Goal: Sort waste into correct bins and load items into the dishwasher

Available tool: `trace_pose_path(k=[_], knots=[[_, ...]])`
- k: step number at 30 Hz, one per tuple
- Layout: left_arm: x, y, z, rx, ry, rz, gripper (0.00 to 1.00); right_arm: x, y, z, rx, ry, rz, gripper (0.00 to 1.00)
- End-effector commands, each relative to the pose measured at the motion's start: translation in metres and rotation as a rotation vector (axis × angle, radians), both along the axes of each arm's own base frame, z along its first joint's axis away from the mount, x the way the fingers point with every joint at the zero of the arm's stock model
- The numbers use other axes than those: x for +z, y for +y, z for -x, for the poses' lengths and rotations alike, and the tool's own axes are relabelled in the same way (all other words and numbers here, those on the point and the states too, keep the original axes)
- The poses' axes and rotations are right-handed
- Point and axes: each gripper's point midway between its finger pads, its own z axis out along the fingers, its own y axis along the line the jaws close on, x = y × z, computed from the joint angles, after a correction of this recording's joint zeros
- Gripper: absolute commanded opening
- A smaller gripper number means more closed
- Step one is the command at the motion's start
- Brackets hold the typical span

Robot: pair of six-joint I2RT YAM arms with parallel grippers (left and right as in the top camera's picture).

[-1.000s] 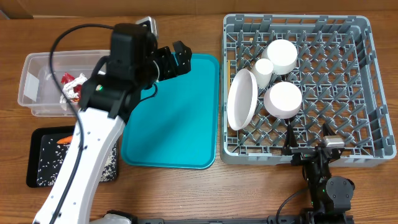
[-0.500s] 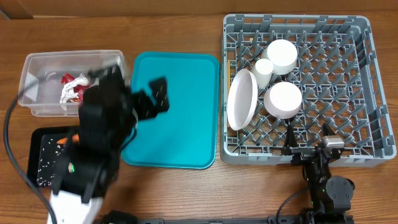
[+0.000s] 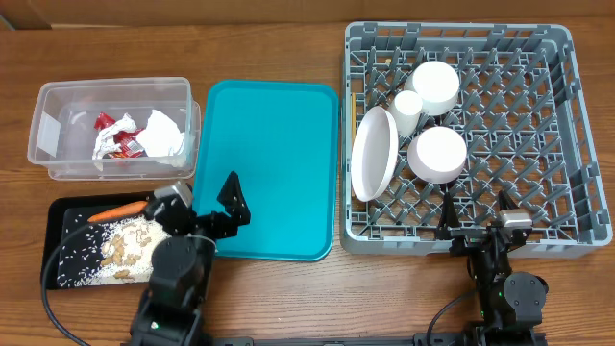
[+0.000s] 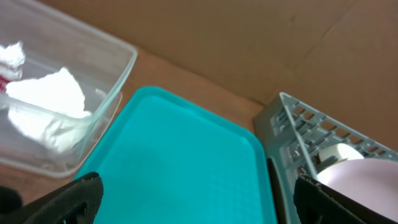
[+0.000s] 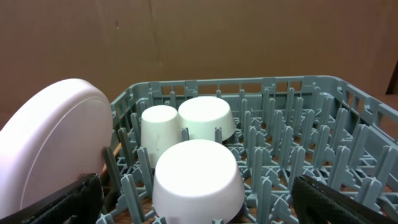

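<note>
Back comes our left arm [image 3: 178, 279] from over the teal tray to the near edge of the bench [image 3: 317, 298], jaws spread wide and empty beside the teal tray [image 3: 274, 163]. We see the red wrapper [image 3: 120, 142] and napkins [image 3: 165, 133] in the tub, carrot [image 3: 117, 210] and crumbs [image 3: 120, 245] on the black tray [image 3: 56, 281]. Plate [image 3: 373, 154], bowls [image 3: 438, 154] and cup [image 3: 407, 109] sit in the grey rack [image 3: 577, 144]. Our right arm [image 3: 509, 288] waits at its near wall, jaws gaping and empty.
</note>
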Motion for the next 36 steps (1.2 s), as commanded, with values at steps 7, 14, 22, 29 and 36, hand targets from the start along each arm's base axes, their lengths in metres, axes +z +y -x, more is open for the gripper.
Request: trace_pose_path(k=[7, 14, 22, 29, 36], knots=[[-0.038, 0.015, 0.016, 0.037, -0.072, -0.048, 1.0, -0.003, -0.003, -0.001, -0.013, 0.003, 0.005, 1.0], [-0.048, 0.022, 0.024, 0.035, -0.056, -0.168, 1.0, -0.003, -0.003, -0.001, -0.013, 0.003, 0.005, 1.0], [-0.029, 0.024, 0.03, -0.01, -0.151, -0.385, 1.0, -0.003, -0.003, -0.001, -0.013, 0.003, 0.004, 1.0], [-0.027, 0.042, 0.03, 0.05, -0.148, -0.42, 1.0, -0.003, -0.003, -0.001, -0.013, 0.003, 0.005, 1.0], [-0.028, 0.052, 0.03, 0.08, -0.138, -0.421, 1.0, -0.003, -0.003, -0.001, -0.013, 0.003, 0.005, 1.0]])
